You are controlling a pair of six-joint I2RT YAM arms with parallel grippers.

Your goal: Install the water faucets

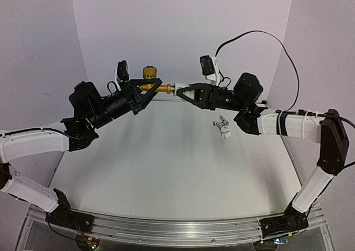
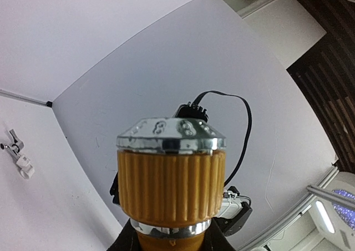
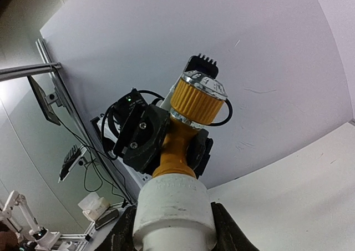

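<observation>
top / left end effector (image 1: 145,88): clenched on brass faucet (image 1: 158,87), held in the air above the far edge of the desk (image 1: 166,173), yellow knob (image 1: 149,71) pointing up
top / right end effector (image 1: 183,91): clenched on white fitting (image 1: 176,88), same height, facing the left one
top / joint: faucet spout end touches the fitting; how far it is in, cannot tell
top / silver faucet (image 1: 222,122): lying on the desk below the right end effector, a white piece at its near end, nothing holding it
left wrist / knob (image 2: 171,176): fills the centre, ribbed, silver cap on top; own fingers almost hidden under it
left wrist / silver faucet (image 2: 13,142): on the desk at far left
right wrist / white fitting (image 3: 173,206): gripped between the dark fingers at the bottom edge
right wrist / brass faucet (image 3: 176,151): rises straight out of the fitting, left end effector (image 3: 145,137) clamped on its body
</observation>
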